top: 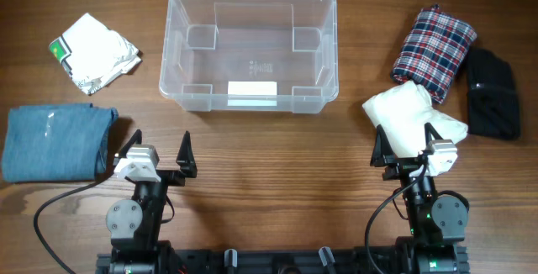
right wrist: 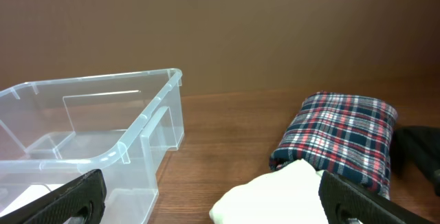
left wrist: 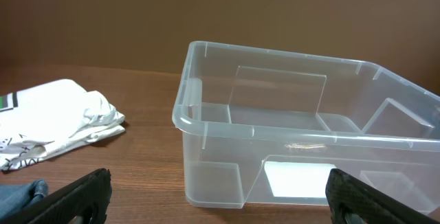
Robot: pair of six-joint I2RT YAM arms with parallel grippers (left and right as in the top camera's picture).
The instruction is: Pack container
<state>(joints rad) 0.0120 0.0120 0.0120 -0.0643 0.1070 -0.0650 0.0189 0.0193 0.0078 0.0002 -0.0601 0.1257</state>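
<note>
The clear plastic container [top: 252, 47] stands empty at the table's middle back, its white label [top: 252, 90] on the near long side. It also shows in the left wrist view [left wrist: 302, 141] and the right wrist view [right wrist: 89, 155]. My left gripper [top: 156, 150] is open and empty near the front edge, left of the container. My right gripper [top: 409, 146] is open, its fingers over the near end of a folded white cloth [top: 410, 119], not holding it. In the left wrist view the open fingers [left wrist: 220, 196] frame the container's near corner.
A crumpled white printed garment [top: 94, 51] lies back left and folded blue denim [top: 55, 142] at the left edge. A plaid roll [top: 434, 50] and a black folded item [top: 492, 92] lie at the right. Wood table all round.
</note>
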